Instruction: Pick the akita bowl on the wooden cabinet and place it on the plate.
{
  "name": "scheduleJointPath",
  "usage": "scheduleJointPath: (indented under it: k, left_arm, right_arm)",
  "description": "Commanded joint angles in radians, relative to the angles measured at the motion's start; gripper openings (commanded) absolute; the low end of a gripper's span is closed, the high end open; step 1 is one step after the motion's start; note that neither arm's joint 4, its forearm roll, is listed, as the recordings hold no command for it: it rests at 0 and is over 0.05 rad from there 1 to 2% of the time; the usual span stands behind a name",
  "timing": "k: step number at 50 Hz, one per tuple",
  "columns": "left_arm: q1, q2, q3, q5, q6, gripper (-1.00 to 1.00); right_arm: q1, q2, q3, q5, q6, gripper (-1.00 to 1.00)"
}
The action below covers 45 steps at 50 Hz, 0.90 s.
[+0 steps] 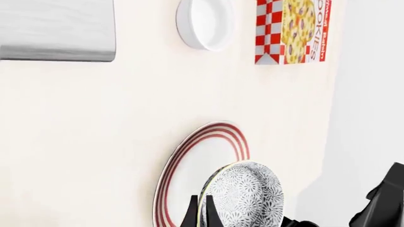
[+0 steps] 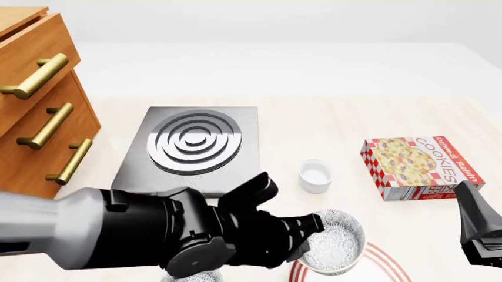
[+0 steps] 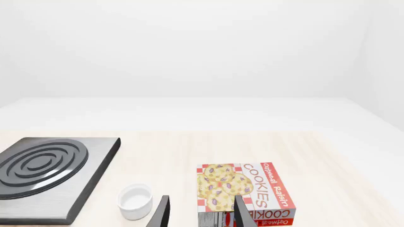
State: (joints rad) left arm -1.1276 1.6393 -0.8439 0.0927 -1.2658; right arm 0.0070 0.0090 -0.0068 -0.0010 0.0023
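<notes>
Front view: wooden cabinet [image 2: 39, 100] stands far left on the tabletop [image 2: 330, 123]. Left claw [image 2: 310, 232] pinches the akita bowl's [image 2: 335, 241] rim, bowl over the red-ringed plate [image 2: 388, 261]. Right claw [image 3: 200, 213] gapes apart, holding nothing.

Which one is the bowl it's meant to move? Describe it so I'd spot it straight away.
Start at the tall wooden cabinet on the left, then go past the grey stove slab to the near right, where a red-ringed white plate lies. The bowl is right over it, its rim pinched by the left gripper. Unlike the small plain white cup behind it, it is wider, with a lacy floral inside.
</notes>
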Motion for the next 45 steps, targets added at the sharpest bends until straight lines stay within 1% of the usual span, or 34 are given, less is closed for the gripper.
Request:
scheduleJointPath:
  k: [1,45]
  left_arm:
    - [-0.007,0.01,0.0,-0.017,-0.007,-1.0]
    - [-0.019,0.046,0.01,-0.048,-0.038,-1.0]
  right_arm:
    - [0.0,0.0,0.0,0.0,0.0,1.0]
    - [0.0,0.0,0.0,0.0,0.0,1.0]
